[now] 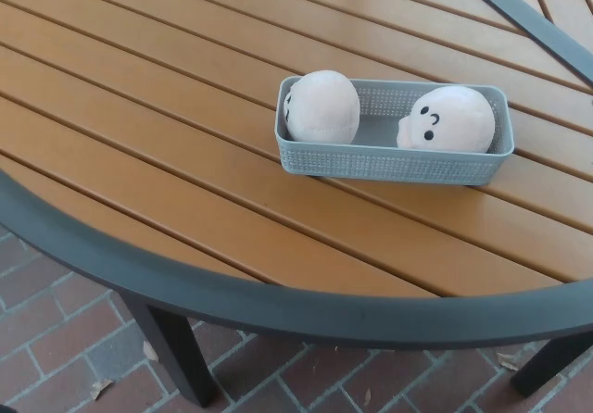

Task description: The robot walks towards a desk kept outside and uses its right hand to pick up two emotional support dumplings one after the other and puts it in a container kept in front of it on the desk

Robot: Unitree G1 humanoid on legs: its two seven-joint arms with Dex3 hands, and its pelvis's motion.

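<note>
Two dumplings (321,106) (448,120) in the container (389,160) — apart; opposite ends

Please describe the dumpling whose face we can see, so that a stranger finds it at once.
On the slatted wooden table stands a grey mesh container holding two plush dumplings. The one meant lies at its right end; it shows black eyes, while its neighbour is turned sideways.

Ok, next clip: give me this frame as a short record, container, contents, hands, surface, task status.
container: grey perforated basket on the table
contents: two plush dumplings, apart; left dumpling at the left end, right dumpling at the right end, face showing
hands: neither in view
surface: round slatted wooden table, dark rim, over brick paving
task status: both dumplings in the basket
</note>
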